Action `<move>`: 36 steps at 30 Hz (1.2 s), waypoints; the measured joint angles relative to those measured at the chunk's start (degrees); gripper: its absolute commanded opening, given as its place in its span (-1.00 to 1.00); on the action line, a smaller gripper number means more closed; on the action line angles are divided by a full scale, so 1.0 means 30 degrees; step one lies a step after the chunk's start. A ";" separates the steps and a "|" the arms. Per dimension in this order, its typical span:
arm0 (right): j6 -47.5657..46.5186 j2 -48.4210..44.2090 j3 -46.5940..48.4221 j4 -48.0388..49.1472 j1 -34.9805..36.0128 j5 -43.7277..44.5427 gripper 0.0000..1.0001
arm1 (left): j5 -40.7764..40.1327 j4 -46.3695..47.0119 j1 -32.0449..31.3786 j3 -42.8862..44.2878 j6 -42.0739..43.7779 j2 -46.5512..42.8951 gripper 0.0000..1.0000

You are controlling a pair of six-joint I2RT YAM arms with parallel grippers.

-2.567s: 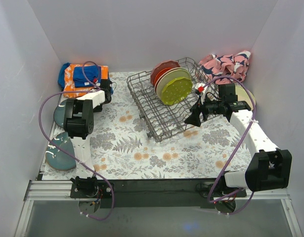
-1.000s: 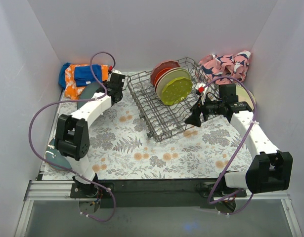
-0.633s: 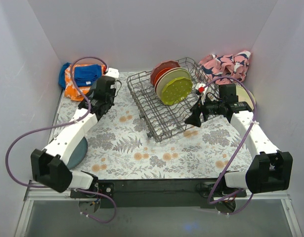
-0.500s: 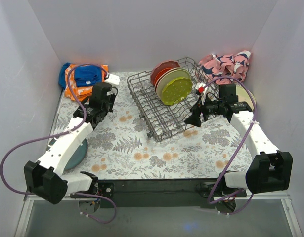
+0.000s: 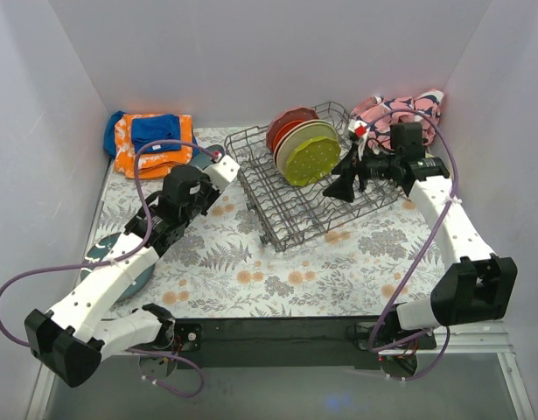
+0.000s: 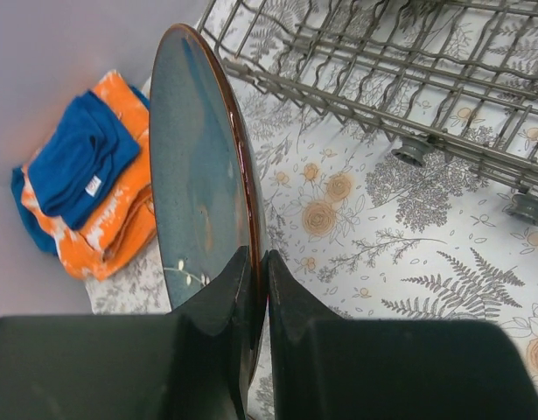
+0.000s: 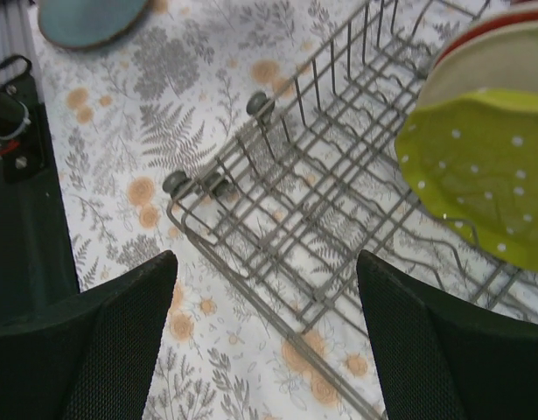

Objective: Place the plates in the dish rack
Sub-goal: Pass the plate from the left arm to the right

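Observation:
My left gripper (image 6: 258,258) is shut on the rim of a slate-blue plate (image 6: 194,175), which it holds upright and edge-on just left of the dish rack (image 6: 382,87). In the top view that gripper (image 5: 209,168) sits by the rack's (image 5: 312,197) back-left corner. Four plates stand in the rack: dark red, orange-red, cream, and yellow-green dotted (image 5: 310,156). Over the rack's right side hangs my right gripper (image 5: 345,185), open and holding nothing. In its wrist view the right gripper (image 7: 264,262) looks down on the rack wires (image 7: 295,219) and the dotted plate (image 7: 487,175).
A teal plate (image 5: 101,249) lies flat at the table's left, partly under my left arm. Folded orange-blue cloths (image 5: 146,140) sit in the back left corner. A pink patterned cloth (image 5: 400,109) lies at the back right. White walls close in three sides.
My left gripper has closed on the slate-blue plate and lifted it toward the rack. My right gripper has risen and moved back over the rack, still open.

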 measured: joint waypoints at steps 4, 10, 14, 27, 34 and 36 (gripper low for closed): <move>0.1858 0.1953 0.2958 -0.0291 0.0554 -0.1209 0.77 | 0.0168 0.0925 -0.0860 -0.0780 0.1537 -0.1056 -1.00; 0.5719 0.5333 0.7162 -0.0342 0.2470 -0.1800 0.92 | -0.0634 0.3512 -0.2499 -0.2091 0.4714 -0.1326 -1.00; 0.9814 0.7147 0.9559 0.0000 0.3723 -0.0947 0.97 | -0.0940 0.4401 -0.3606 -0.2594 0.6324 -0.1341 -1.00; 2.0363 0.8735 1.0644 0.2754 0.5588 0.2834 0.96 | -0.2579 0.7643 -0.5894 -0.3381 0.9034 -0.1166 -1.00; 2.1806 0.8735 1.0462 0.3453 0.6645 0.5042 0.81 | -0.2936 0.8284 -0.6237 -0.3475 0.9428 -0.0532 -1.00; 2.1923 0.8743 1.0324 0.3468 0.6892 0.5690 0.70 | -0.3053 0.8429 -0.6331 -0.3475 0.9479 -0.0321 -1.00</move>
